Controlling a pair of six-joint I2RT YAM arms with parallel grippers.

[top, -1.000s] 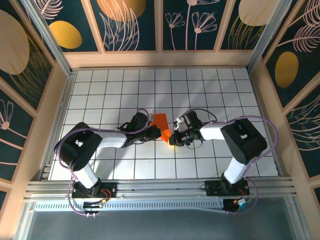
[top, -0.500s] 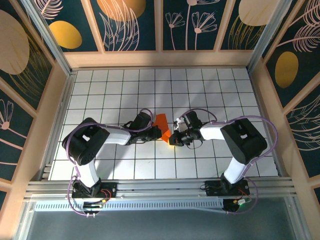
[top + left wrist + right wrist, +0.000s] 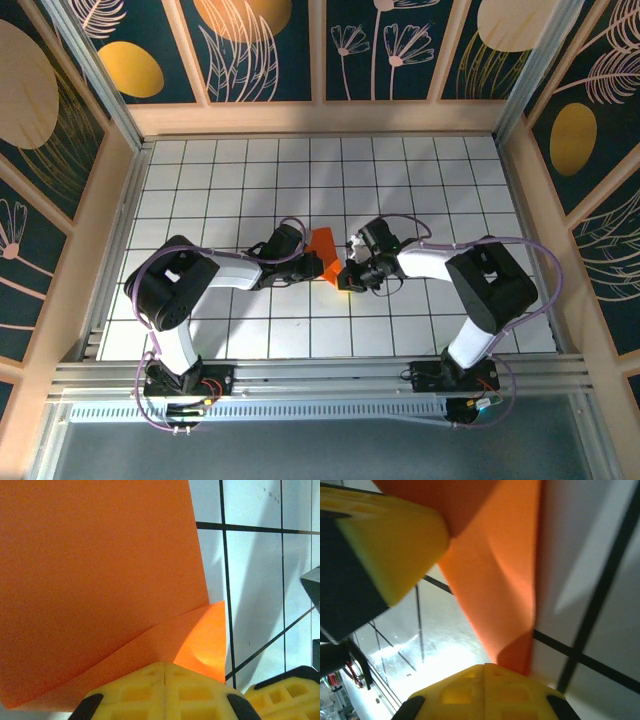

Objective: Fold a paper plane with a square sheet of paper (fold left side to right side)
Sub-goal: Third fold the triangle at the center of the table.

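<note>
Paper (image 3: pixel 322 252) near the middle of the table (image 3: pixel 450 180), slightly toward the near edge, pinched from both sides. Seen from above as a small orange wedge, wide at the far end and narrowing toward the near edge. Left gripper (image 3: pixel 308 266) at its left edge, right gripper (image 3: pixel 347 279) at its near right tip. Both arms bent inward and low over the grid.

From the left wrist: yellow fingers (image 3: pixel 135 692) pressed together with no gap, the paper's near edge caught between them. Above them a broad flat orange layer, and under it a brighter folded flap with a slanting crease running up to the right. Bare white tiles (image 3: pixel 250 580) along the right side. At the lower right corner, a yellow finger of the right gripper, just beside the flap.

From the right wrist: fingers (image 3: pixel 515 695) likewise closed tight, gripping a pointed corner of the paper. Rising from there, a creased orange strip, shadowed along one fold. At the upper left, a yellow pad of the left gripper against the paper's upper part.
</note>
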